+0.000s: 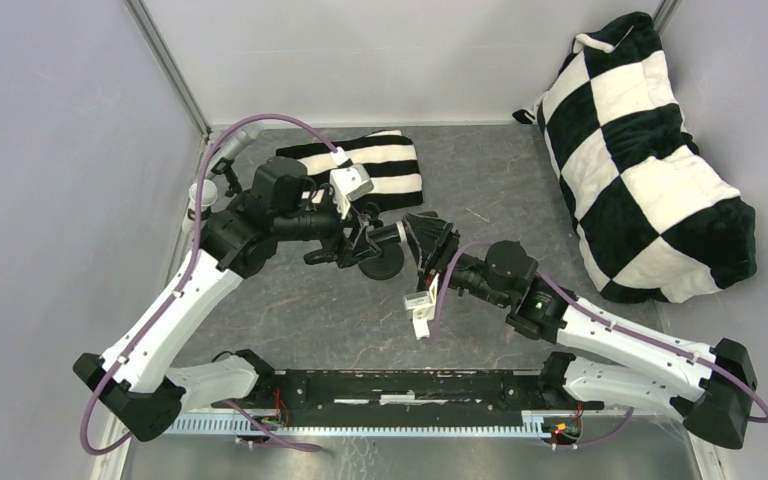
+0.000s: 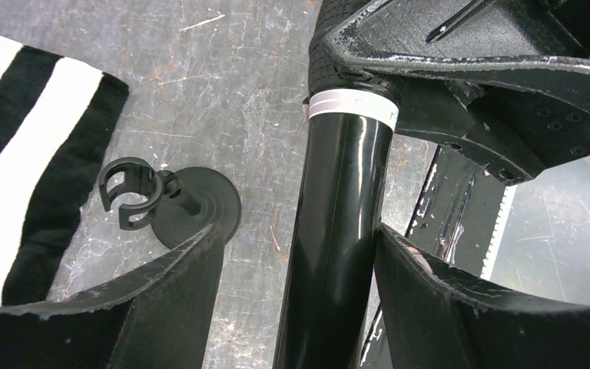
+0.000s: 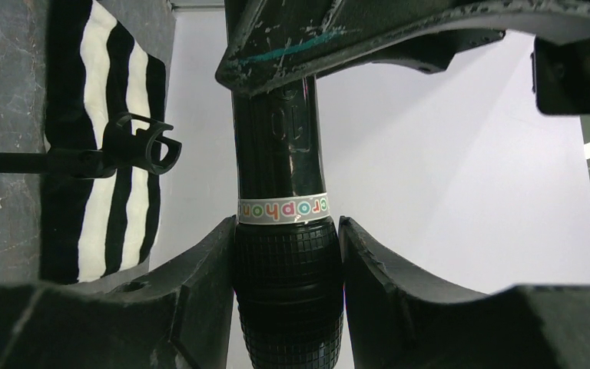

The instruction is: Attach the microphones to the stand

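microphone [image 2: 336,231]: glossy black, pale ring | stand [image 2: 211,201]: black | cloth [image 1: 385,165]: black-white stripes | pillow [image 1: 650,160]: black-white checks

You can read only one piece of text. In the centre of the right wrist view, the pale ring [image 3: 283,209] around the black microphone [image 3: 280,154] carries multicoloured letters showing part of a word, "crophon", upside down in the frame. Embossed marks on the body just above it are too faint to read.
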